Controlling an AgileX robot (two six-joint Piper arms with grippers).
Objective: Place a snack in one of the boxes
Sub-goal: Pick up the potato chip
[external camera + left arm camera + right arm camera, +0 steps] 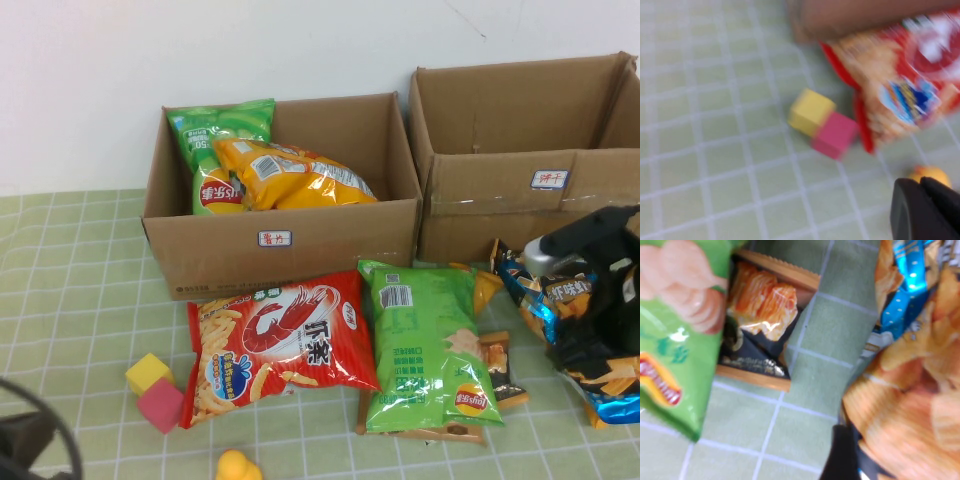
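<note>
At the table's near left corner, the left gripper (925, 210) hangs high over the green checked cloth (70, 290), its fingers pressed together and holding nothing. Just beyond it sit a yellow block (148, 373) and a pink block (161, 405), touching each other, with a small yellow toy (238, 466) near the front edge. Beside the blocks lies the snack (282, 345), a glossy red prawn-picture bag flat on the cloth (its top edge just in front of the box wall). Behind it stands the box (285, 240), an open brown carton with a small white label on its front, already holding a green bag (215, 150) and a yellow bag (290, 175). To the right of the red bag lies a green Lay's bag (425, 345), resting on top of a dark flat packet (757, 332) with tan edges. Further back on the right stands a second carton (520, 150) with clear tape across its front. At the far right, the right gripper (590, 320) is raised well above a blue chip bag (600, 370), its fingers spread wide above the crumpled bag.
</note>
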